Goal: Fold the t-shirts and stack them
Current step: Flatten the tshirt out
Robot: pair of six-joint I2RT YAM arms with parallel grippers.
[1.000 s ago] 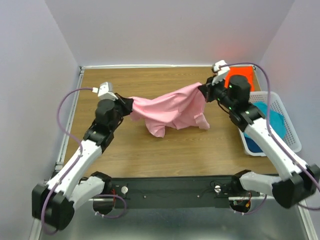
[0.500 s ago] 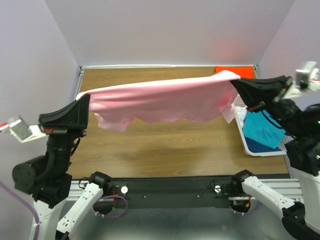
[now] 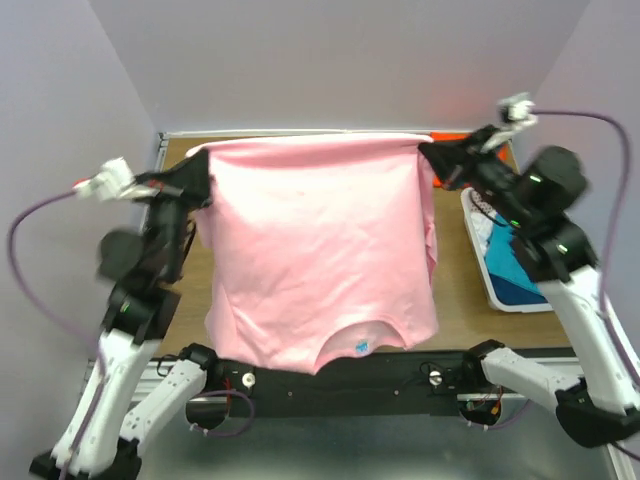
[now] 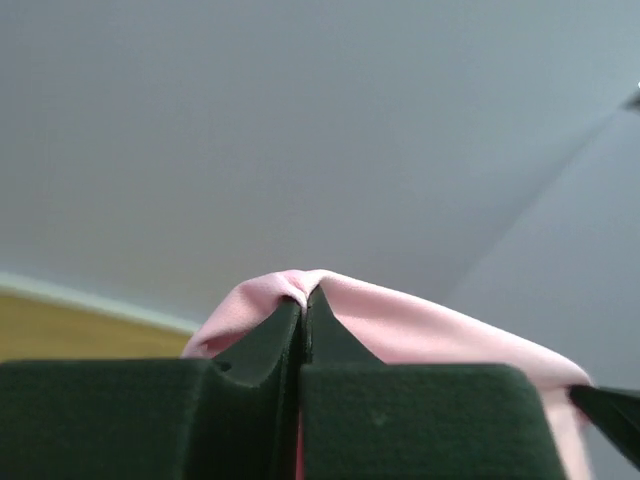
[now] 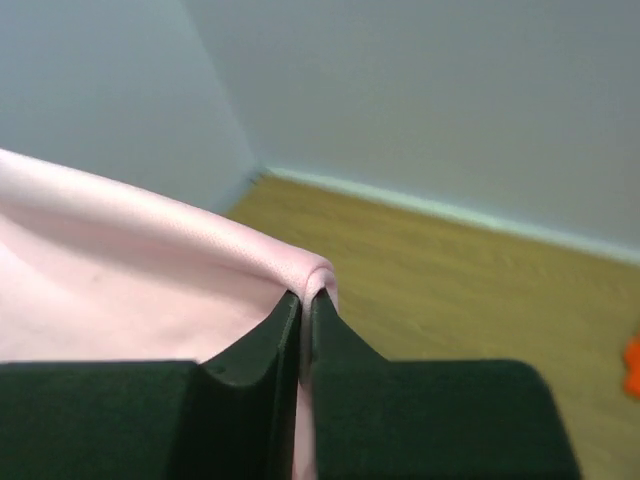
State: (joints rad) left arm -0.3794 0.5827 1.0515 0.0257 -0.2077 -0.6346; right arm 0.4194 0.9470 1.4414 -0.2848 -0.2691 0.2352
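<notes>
Pink t-shirt hangs stretched between the left gripper and right gripper — each clenched on 1 hem corner — likely to spread it flat before folding.

Pink t-shirt: bunched and sagging between the arms 1.0 s ago, a stretched band at 0.5 s, now spread as a full sheet with its neck label at the near edge. Left gripper and right gripper have moved wider apart and toward the far wall.
</notes>
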